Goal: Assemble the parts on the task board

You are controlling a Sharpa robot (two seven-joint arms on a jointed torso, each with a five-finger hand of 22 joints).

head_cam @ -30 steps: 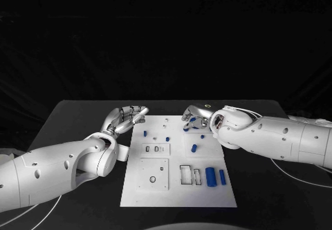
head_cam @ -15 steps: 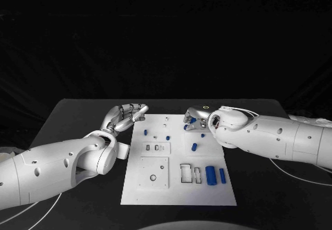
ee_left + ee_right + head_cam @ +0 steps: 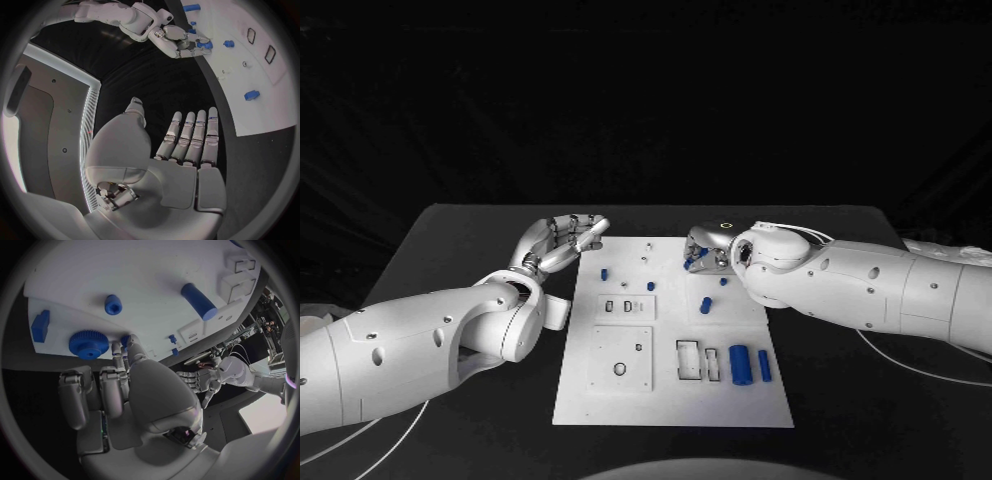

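Head view: black worktop point(image 3: 473, 225), white rectangular task board point(image 3: 668, 400) at centre. Left robot hand point(image 3: 564, 243) at the board's upper left edge, fingers apart, empty. Right robot hand point(image 3: 708, 250) at upper centre, fingers curled by a blue toothed disc part point(image 3: 89, 343); grip cannot be told. Risk: the disc slips or a finger knocks the nearby small blue cylinder part point(image 3: 113, 304).

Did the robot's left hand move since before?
Barely, if at all: the left hand still hovers open beside the board's far left corner.
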